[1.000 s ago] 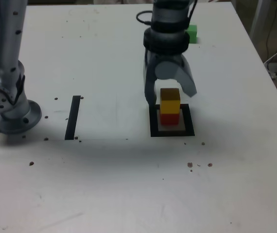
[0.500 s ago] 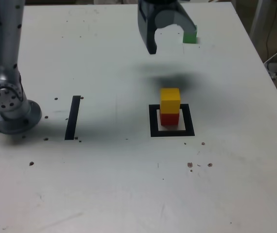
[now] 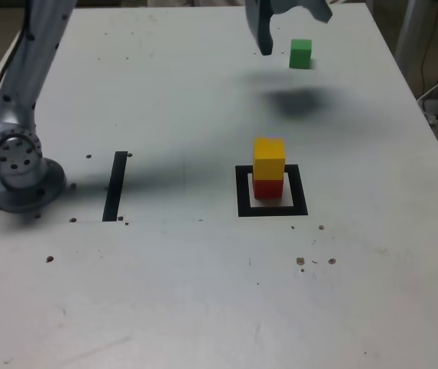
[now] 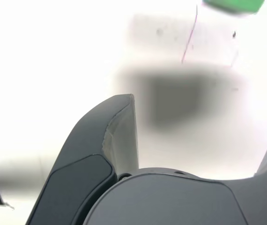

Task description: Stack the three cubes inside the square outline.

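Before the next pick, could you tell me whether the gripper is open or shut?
Open: the gripper shows two spread jaws with nothing between them, hanging above the table beside the green cube.

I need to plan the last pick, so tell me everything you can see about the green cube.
The green cube is a small, solid green block with a matte, plain look. It sits flat and alone on the white table near the far edge, well beyond the square outline that holds the other two cubes. Nothing touches it: the open gripper hangs just above, on the exterior view's near side. The wrist view shows only its edge.
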Motion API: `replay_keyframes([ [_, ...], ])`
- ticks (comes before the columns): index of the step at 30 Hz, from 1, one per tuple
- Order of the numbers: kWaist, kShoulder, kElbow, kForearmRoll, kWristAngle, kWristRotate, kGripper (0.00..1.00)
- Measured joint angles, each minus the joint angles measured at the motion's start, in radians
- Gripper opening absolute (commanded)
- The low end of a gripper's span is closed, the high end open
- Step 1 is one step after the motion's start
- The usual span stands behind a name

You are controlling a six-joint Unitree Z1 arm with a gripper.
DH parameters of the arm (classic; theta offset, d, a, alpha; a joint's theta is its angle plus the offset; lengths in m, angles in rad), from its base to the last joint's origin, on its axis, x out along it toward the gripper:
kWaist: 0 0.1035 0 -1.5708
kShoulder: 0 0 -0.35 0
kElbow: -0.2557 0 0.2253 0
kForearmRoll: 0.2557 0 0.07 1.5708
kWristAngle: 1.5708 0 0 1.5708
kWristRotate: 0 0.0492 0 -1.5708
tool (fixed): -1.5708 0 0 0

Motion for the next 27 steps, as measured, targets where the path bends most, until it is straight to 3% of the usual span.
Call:
replay_keyframes([
  [6,0.068,0.093,-0.113,0.018,-0.023,0.191,0.99],
  [13,0.119,0.175,-0.223,0.035,-0.021,0.340,0.99],
  [27,0.138,0.291,-0.415,0.055,-0.016,0.412,0.99],
])
